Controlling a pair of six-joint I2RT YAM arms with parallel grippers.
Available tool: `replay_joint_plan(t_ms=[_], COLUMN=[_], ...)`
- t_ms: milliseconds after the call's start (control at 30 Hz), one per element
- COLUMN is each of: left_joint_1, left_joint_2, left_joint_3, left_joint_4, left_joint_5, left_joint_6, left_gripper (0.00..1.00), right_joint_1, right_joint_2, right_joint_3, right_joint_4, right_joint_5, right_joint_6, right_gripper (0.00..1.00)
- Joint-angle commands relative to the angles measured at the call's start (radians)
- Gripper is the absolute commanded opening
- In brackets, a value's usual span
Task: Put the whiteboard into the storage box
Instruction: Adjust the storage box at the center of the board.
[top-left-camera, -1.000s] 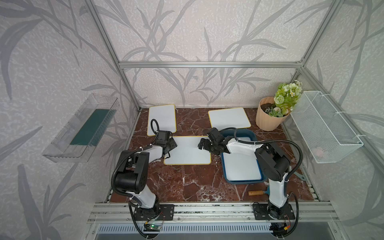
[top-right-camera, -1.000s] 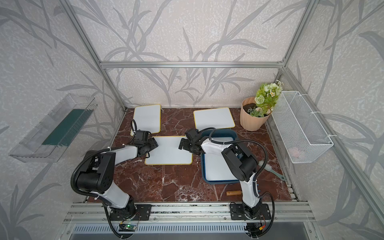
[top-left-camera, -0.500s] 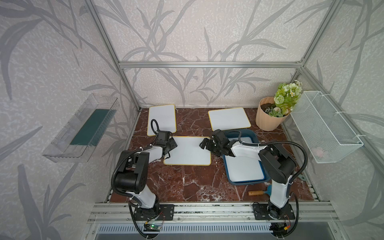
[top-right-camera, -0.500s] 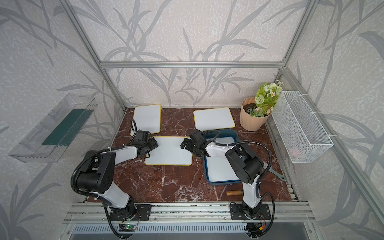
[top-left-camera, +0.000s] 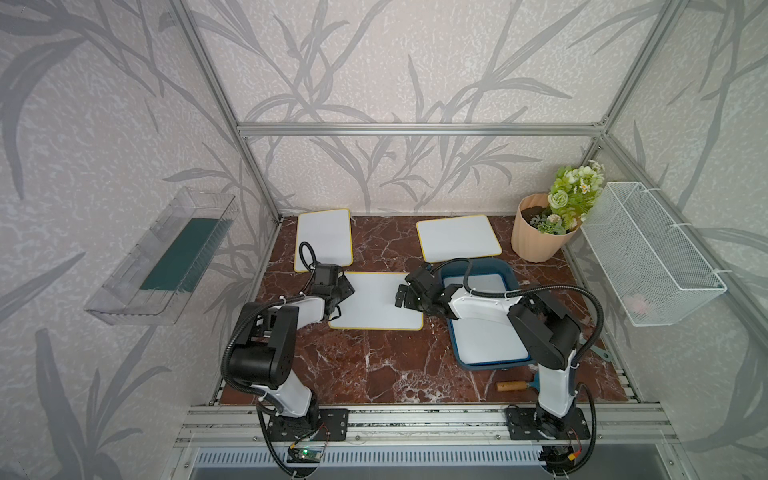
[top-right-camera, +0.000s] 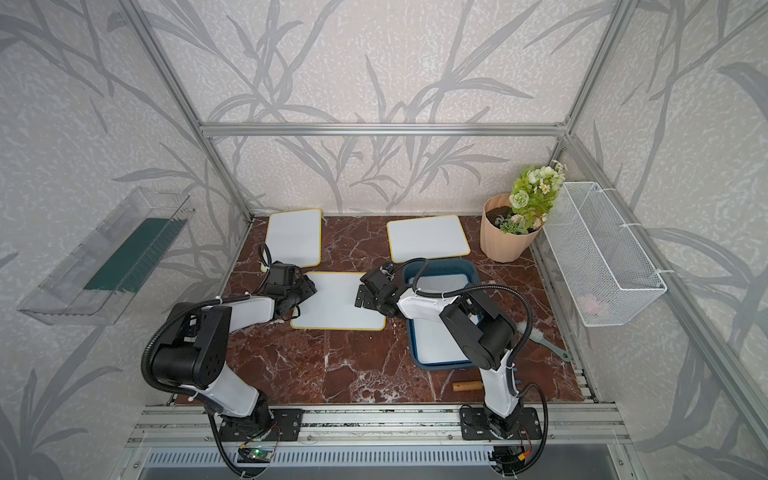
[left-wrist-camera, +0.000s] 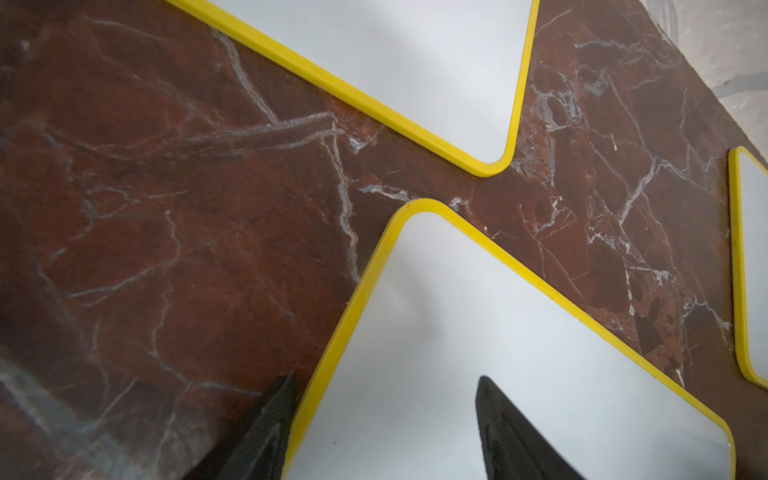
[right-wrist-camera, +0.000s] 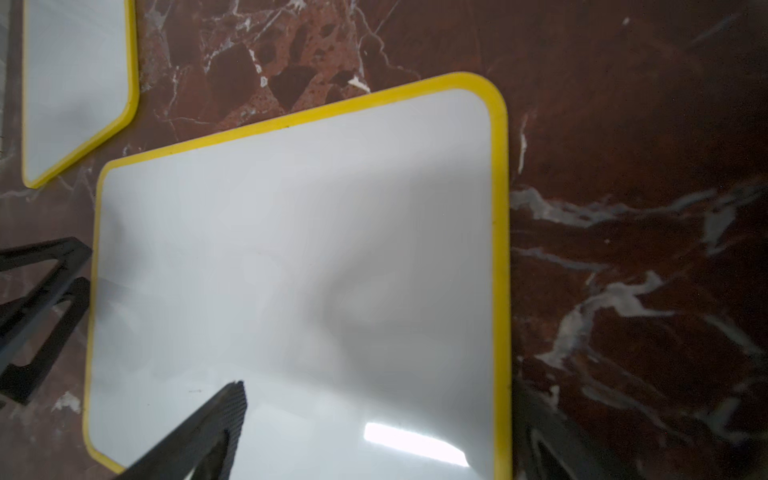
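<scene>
A yellow-edged whiteboard (top-left-camera: 376, 303) lies flat on the red marble tabletop (top-left-camera: 374, 374), mid-frame. The left end effector (top-left-camera: 341, 290), spread, straddles its left edge. The right end effector (top-left-camera: 401, 296), spread wide, straddles its right edge. Just to the right, the blue storage box (top-left-camera: 494, 365) holds another board (top-left-camera: 490, 336), partly hidden under the right arm (top-left-camera: 540, 328). Two spare boards (top-left-camera: 324, 239) lie behind, and a flower pot (top-left-camera: 536, 239) stands at the upper right.

Grey leaf-patterned walls (top-left-camera: 374, 62) and aluminium frame (top-left-camera: 415, 129) surround red-brown marble floor (top-left-camera: 374, 365)
</scene>
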Motion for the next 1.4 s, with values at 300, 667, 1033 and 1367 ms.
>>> replay_joint_plan(t_ms=[300,667,1033,1367], left_joint_1=[-0.041,-0.041,-0.041,-0.040], left_joint_2=[0.026,0.053,0.104,0.114], left_joint_3=[-0.086,-0.087,-0.108,-0.142], left_joint_4=[-0.244,-0.226,-0.152,-0.106], left_joint_5=[0.185,0.190,0.243,0.265], left_joint_6=[-0.127,-0.121,-0.121,-0.116], left_gripper=[0.67,0.67,0.67,0.66], right_joint_1=[0.092,0.110,0.107,0.060], right_joint_2=[0.132,0.151,0.160,0.041], right_joint_3=[0.025,0.031,0.087,0.026], right_joint_4=[-0.119,-0.120,-0.115,-0.022], right_joint_5=[0.226,0.286,-0.157,-0.365], right_joint_6=[0.075,0.113,0.164,0.330], right_gripper=[0.99,0.99,0.99,0.99])
